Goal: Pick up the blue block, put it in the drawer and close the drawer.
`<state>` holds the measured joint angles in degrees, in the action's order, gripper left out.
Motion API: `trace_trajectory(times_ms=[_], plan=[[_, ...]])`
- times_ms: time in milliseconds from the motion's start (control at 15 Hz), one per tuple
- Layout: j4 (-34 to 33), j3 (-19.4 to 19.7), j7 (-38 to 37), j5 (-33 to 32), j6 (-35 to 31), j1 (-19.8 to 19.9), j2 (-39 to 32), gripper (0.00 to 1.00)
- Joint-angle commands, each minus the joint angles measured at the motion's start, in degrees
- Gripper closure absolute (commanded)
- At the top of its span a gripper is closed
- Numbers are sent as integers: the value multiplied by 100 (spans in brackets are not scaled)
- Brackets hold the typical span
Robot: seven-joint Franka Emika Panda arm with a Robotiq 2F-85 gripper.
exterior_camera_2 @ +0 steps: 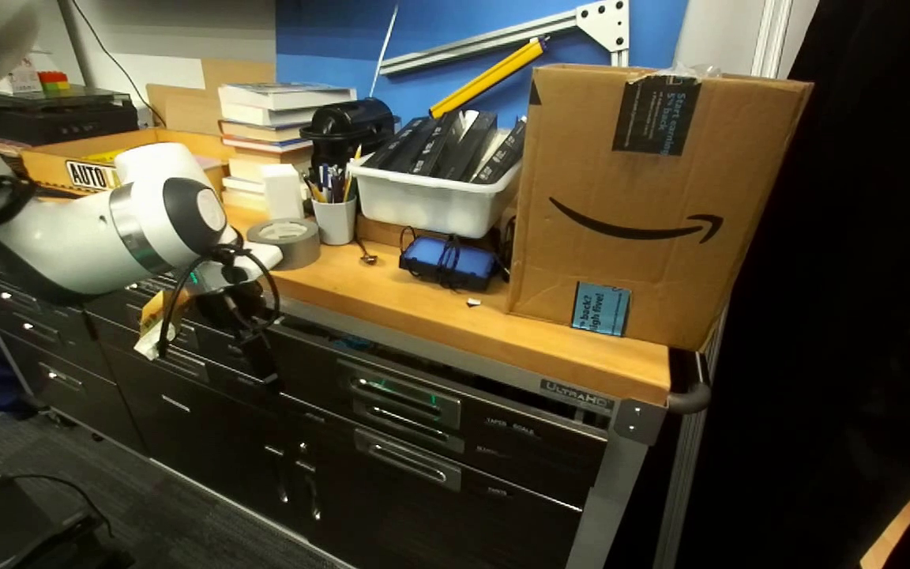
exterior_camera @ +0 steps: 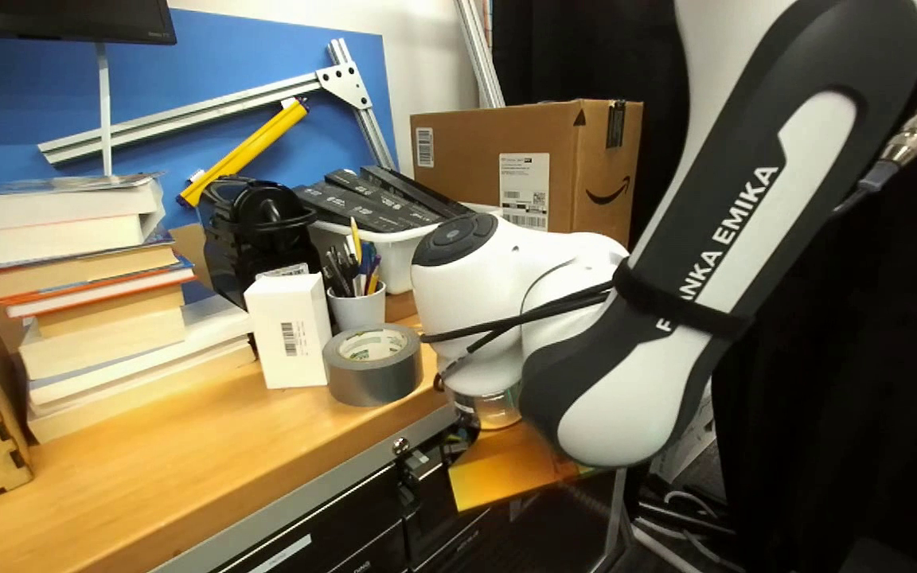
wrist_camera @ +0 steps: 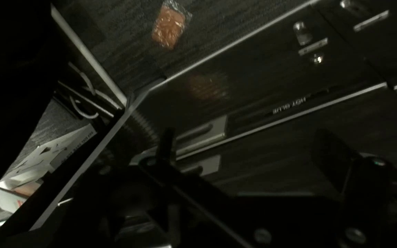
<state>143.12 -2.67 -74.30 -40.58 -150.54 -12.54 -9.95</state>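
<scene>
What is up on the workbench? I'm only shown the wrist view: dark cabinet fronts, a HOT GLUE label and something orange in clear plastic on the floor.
Observer: A roll of grey duct tape lies flat near the front edge of the wooden bench top; both exterior views show it.
Visitor: Neat! Does anything stand open underneath?
Observer: Perhaps. In an exterior view, a dark gap shows above the front of the top drawer, so it looks partly pulled out.
Visitor: And is there anything blue up top?
Observer: Yes, in an exterior view a blue-and-black case sits in front of the white plastic bin.
</scene>
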Motion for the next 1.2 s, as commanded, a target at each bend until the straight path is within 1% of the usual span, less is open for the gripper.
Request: trace_trajectory(times_ms=[0,133,200,267,333,400,467,600,800,933,1000,1067,1133], plan=[[-448,494,-1559,-1329,-233,-325,-217,0],[-486,705,-2428,-1993,-167,-496,-108,0],[-432,750,-2843,-2250,-110,-556,15,0],[-148,598,-2858,-2233,-75,-489,188,0],[59,520,-2575,-1973,-58,-458,385,0],[394,88,-1459,-1264,-316,-1,666,0],[706,-31,-1103,-1042,-488,53,843,0],[1149,-265,-245,-325,-602,114,1156,0],[1507,-543,1035,938,-753,21,1264,0],[1607,-778,1919,1951,-502,-125,1261,0],[1418,-840,2370,2434,-278,-133,1137,0],[1473,-825,2803,2916,-5,-70,1464,0],[1461,-827,2992,3408,36,-42,1589,0]])
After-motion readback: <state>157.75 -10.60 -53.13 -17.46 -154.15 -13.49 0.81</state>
